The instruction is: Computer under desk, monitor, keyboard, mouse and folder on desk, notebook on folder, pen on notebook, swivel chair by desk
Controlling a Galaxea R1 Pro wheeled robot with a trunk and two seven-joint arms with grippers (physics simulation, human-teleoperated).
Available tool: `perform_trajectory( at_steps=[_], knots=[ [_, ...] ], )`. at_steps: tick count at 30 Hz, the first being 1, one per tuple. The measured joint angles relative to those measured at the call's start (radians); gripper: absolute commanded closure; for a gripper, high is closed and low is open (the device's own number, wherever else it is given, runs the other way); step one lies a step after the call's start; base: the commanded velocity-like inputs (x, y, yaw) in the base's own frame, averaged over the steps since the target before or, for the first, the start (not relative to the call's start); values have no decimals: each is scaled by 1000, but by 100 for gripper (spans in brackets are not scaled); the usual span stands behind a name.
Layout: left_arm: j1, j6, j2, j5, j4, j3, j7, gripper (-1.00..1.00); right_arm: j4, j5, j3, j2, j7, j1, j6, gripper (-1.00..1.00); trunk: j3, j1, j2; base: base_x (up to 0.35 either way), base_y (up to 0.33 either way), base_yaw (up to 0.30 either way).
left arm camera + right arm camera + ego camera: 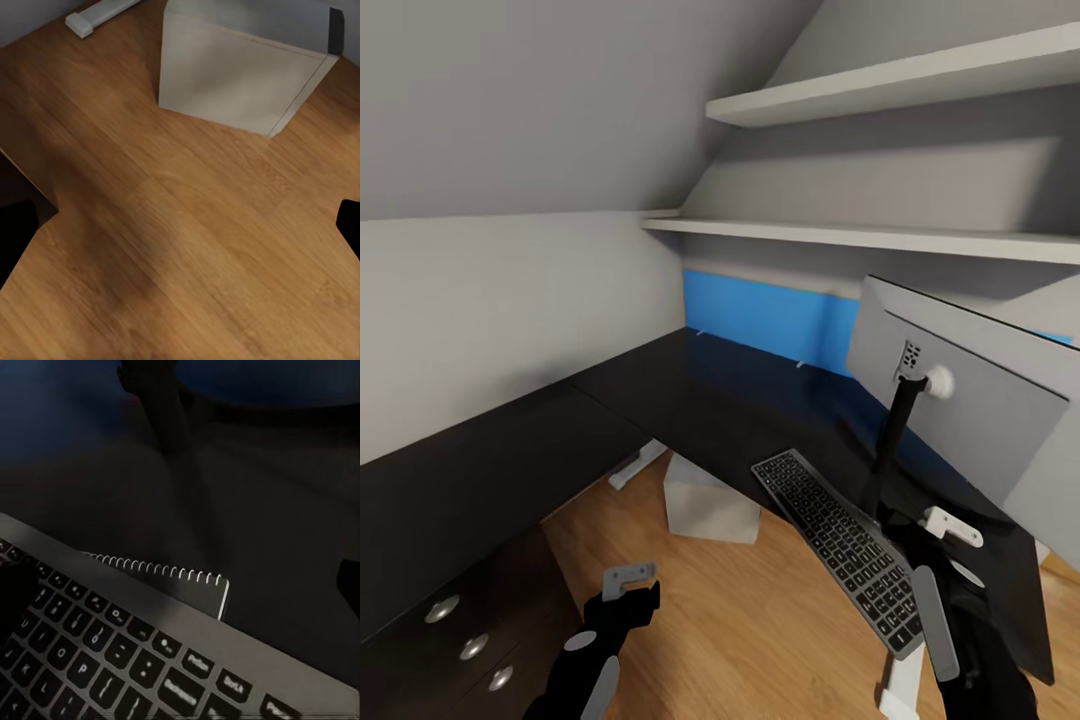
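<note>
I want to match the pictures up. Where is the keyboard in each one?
Head view: the keyboard lies on the desk, lower right, beside the monitor stand.
Right wrist view: the keyboard runs across the lower part, close up, with the stand beyond it.
Left wrist view: this one looks at the floor and the computer.
Shared landmark: the monitor stand.

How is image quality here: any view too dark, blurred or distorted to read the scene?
Head view: evenly lit, wide-angle stretch tilts the monitor; the glossy desk reflects its blue panel. Left wrist view: bright, slightly soft, with a faint shadow on the wood floor and the computer clear. Right wrist view: very dark; the keyboard keys are readable, the notebook spiral edge is clear, the background blurred.
</note>
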Motion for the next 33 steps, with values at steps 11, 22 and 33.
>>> perform_trajectory(
  at_steps=[11,22,33],
  knots=[
    [0,-3,0,0,0,0,2,-100,-102,-71,-18,-2,46,78,0,-100,-35,42,-77,0,0,0],
    [0,-4,0,0,1,0,2,-100,-137,-113,-34,-1,54,111,1,-100,-66,81,-147,-64,0,0],
    [0,-5,0,0,0,0,1,-100,-138,-116,-37,-3,55,113,-2,-100,-66,81,-147,-30,0,0]
  ],
)
